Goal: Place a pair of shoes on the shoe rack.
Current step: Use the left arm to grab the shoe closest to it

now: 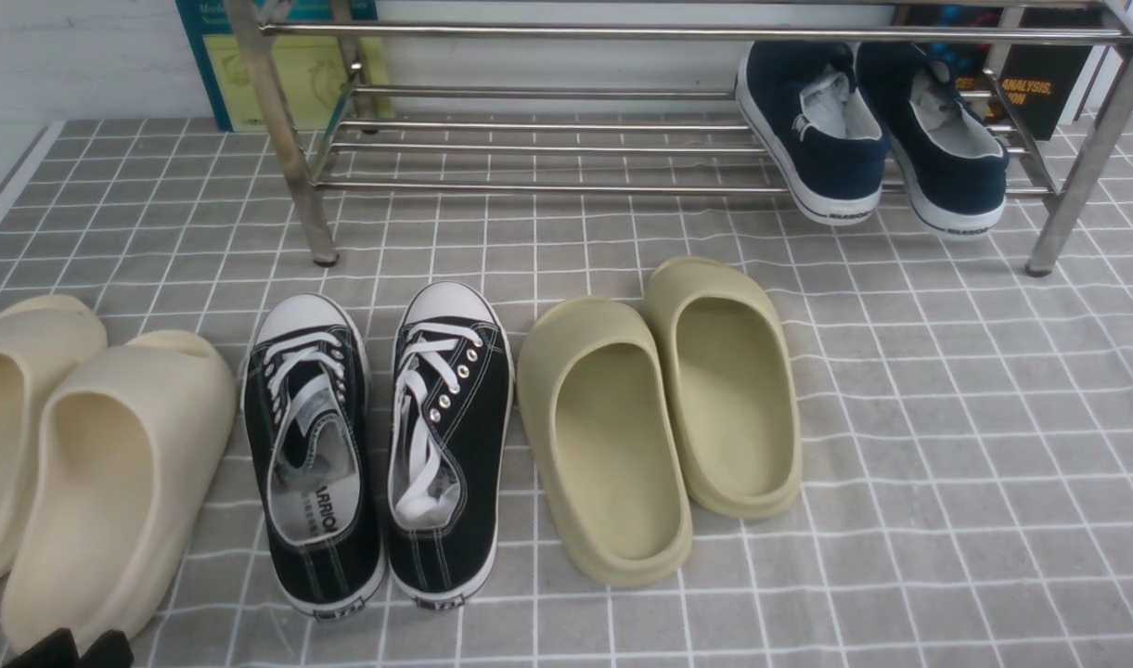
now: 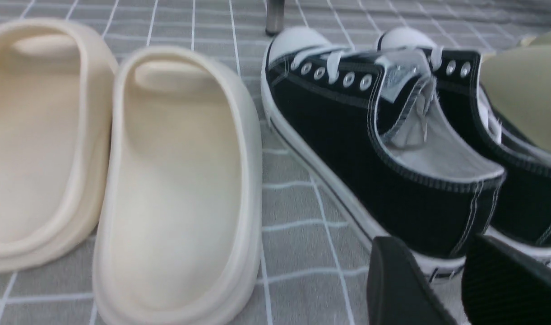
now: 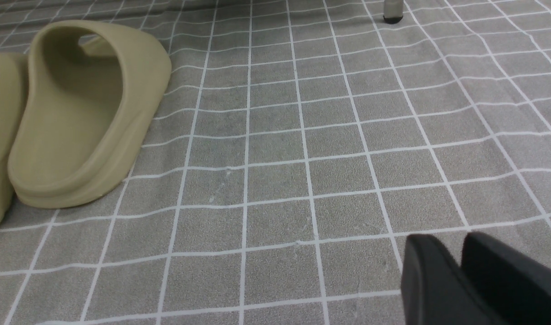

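Setting: you are at a test set-up dressed as a home shoe corner. Evidence: grey cloth [image 1: 946, 417] with white grid, wrinkled, a pale bare strip showing past its left edge. Silver shoe rack [image 1: 566, 32] along the cloth's far edge. Black sneakers [image 1: 455, 417], cream slides [image 1: 111, 464] and olive slides [image 1: 612, 445] lined up before it. Textbooks [image 1: 315, 79] leaning on the white wall [image 1: 65, 56] behind.

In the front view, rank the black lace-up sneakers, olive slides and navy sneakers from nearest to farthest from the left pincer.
1. Black lace-up sneakers, just right of the left pincer.
2. Olive slides, mid-floor.
3. Navy sneakers, on the shoe rack, far right.
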`<act>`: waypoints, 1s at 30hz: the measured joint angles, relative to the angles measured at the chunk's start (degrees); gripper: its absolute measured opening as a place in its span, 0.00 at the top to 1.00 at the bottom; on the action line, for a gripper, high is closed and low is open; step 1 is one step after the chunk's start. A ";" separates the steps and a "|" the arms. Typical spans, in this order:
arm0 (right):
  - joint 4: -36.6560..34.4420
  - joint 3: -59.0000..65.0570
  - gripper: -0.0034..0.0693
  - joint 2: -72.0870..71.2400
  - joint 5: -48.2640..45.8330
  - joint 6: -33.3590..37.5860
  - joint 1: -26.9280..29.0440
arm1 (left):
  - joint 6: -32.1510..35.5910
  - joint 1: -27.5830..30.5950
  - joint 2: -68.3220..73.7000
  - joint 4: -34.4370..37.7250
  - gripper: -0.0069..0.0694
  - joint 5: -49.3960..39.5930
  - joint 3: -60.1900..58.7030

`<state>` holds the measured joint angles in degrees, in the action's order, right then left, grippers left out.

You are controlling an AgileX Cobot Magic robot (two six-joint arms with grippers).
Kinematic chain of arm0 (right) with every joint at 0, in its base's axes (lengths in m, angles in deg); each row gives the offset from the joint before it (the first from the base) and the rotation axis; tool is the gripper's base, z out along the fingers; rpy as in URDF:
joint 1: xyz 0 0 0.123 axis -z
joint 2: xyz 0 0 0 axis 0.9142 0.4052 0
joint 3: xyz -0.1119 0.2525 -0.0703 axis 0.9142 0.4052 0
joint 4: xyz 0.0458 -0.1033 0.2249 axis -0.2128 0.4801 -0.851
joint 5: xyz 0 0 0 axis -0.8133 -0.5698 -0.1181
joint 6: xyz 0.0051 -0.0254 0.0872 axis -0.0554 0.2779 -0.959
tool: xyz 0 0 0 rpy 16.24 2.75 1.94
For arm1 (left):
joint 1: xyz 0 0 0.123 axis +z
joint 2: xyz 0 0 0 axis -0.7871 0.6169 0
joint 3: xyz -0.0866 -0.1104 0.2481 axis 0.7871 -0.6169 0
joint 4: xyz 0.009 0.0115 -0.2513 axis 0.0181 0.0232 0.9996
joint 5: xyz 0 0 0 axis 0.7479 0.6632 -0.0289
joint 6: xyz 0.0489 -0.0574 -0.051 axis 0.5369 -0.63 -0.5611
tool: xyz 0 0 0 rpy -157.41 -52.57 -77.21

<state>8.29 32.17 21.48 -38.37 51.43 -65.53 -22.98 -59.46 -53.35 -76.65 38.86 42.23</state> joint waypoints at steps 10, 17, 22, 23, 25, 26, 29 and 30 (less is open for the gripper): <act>0.00 0.00 0.75 0.00 0.00 0.00 0.00 | 0.00 0.00 0.00 0.69 0.60 13.49 0.00; 0.00 0.00 0.74 0.00 0.00 0.00 0.00 | -6.34 0.00 0.00 2.75 0.60 37.60 0.00; 0.00 0.00 0.73 0.00 0.00 0.00 0.00 | -9.98 0.00 0.59 5.15 0.79 40.01 4.57; 0.00 0.00 0.73 0.00 0.00 0.00 0.00 | -9.83 0.00 0.78 5.29 0.81 38.67 5.10; 0.05 0.00 0.73 0.00 -0.02 0.00 0.00 | -5.13 0.00 6.84 6.46 0.93 27.49 13.55; 0.05 0.00 0.73 0.00 -0.02 0.00 0.00 | -5.13 0.00 6.84 6.46 0.93 26.58 14.16; 0.05 0.00 0.72 0.00 -0.02 0.00 0.00 | 0.43 0.00 20.26 6.57 0.93 11.99 22.64; 0.05 0.00 0.72 0.00 -0.02 0.00 0.00 | 0.99 0.00 24.40 6.57 0.93 9.87 24.39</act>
<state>8.34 32.17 21.48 -38.39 51.43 -65.53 -21.99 -59.46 -28.95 -70.08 48.73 66.62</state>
